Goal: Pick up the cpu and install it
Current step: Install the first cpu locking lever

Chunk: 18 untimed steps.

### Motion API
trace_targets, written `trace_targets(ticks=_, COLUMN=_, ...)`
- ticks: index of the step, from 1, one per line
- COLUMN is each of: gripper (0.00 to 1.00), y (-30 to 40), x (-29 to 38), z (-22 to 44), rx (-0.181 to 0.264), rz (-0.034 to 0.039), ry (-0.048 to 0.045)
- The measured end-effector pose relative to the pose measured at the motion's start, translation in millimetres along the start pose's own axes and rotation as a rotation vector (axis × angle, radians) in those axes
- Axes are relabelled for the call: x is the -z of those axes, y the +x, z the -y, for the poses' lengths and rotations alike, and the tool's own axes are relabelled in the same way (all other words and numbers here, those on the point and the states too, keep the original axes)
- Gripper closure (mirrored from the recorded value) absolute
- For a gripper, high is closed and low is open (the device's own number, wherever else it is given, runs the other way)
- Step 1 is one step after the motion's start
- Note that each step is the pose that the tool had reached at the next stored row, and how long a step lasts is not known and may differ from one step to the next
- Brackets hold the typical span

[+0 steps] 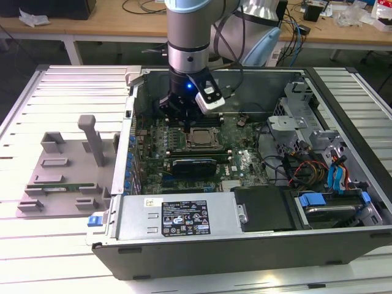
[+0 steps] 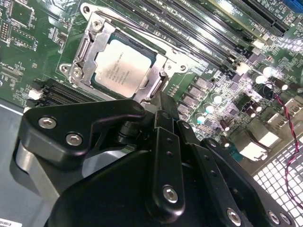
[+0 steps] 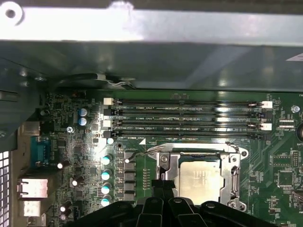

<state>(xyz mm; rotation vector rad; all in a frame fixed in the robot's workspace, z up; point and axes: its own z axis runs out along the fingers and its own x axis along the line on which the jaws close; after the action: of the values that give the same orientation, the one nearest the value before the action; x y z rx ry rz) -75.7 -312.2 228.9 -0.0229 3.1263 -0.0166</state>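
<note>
Exterior view frames are taken up by an open computer case [image 1: 245,245] lying on a slatted table [image 1: 37,245], with the arm reaching down into it and the gripper [image 1: 179,114] held low over the green motherboard [image 1: 245,162]. The cpu [image 2: 124,68] is seen seated in its metal-framed socket [image 2: 85,52] in both wrist views, silver top facing up. Nothing is held by the gripper; its black fingers [image 2: 165,142] are drawn close together just beside the socket's edge, apart from the chip. Four empty memory slots [image 3: 184,118] are seen near the socket.
</note>
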Motion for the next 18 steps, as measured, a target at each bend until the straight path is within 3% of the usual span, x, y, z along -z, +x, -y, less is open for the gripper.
trace_targets(ticks=18, gripper=0.89, y=6.8, x=13.4, z=-0.2, rx=0.0, rz=0.0067, ry=0.0017)
